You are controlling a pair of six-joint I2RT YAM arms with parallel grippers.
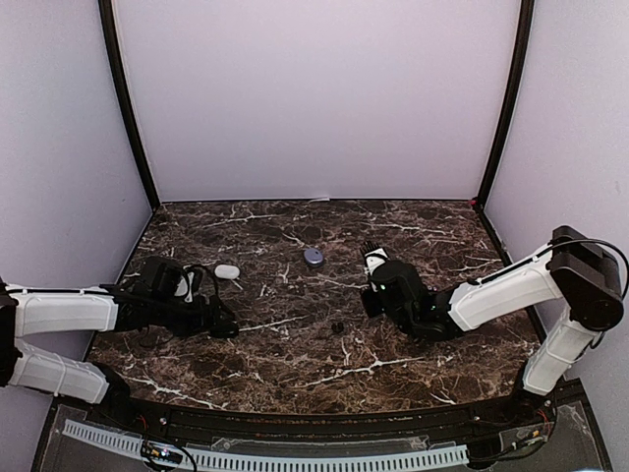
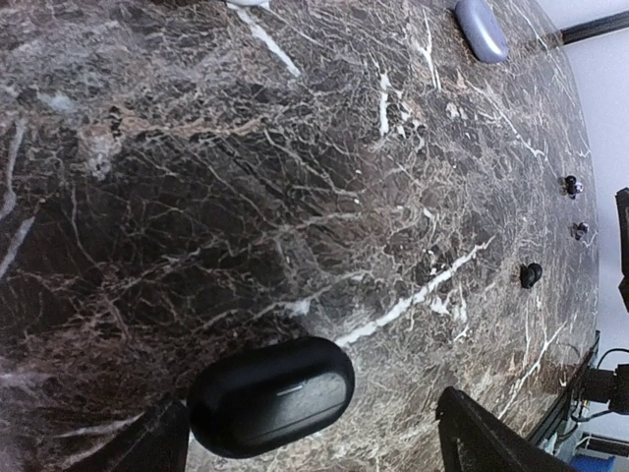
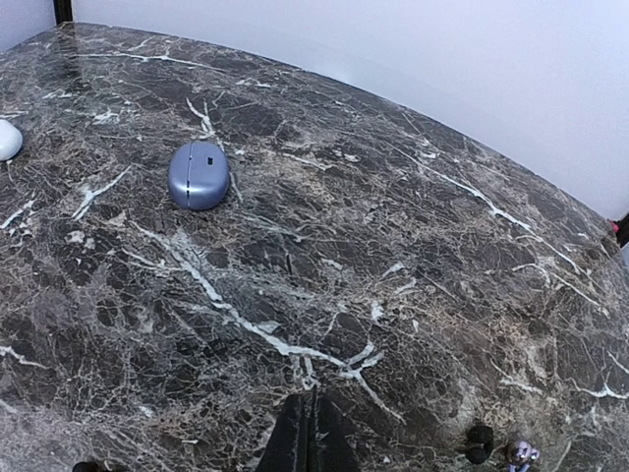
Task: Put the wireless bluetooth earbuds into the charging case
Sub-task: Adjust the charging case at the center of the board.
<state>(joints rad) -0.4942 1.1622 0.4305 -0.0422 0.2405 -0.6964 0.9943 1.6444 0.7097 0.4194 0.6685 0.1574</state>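
The bean-sized glossy black earbuds (image 2: 531, 275) lie loose at the right edge of the left wrist view, on the dark, white-veined marble counter (image 2: 246, 177). At that frame's bottom a smooth pebble-shaped black charging case (image 2: 270, 395) sits between the widely spread fingers of the left pincer (image 2: 310, 418); the right pincer (image 3: 310, 438) is pinched together, empty, a rounded lavender case (image 3: 199, 175) upper left in its view.
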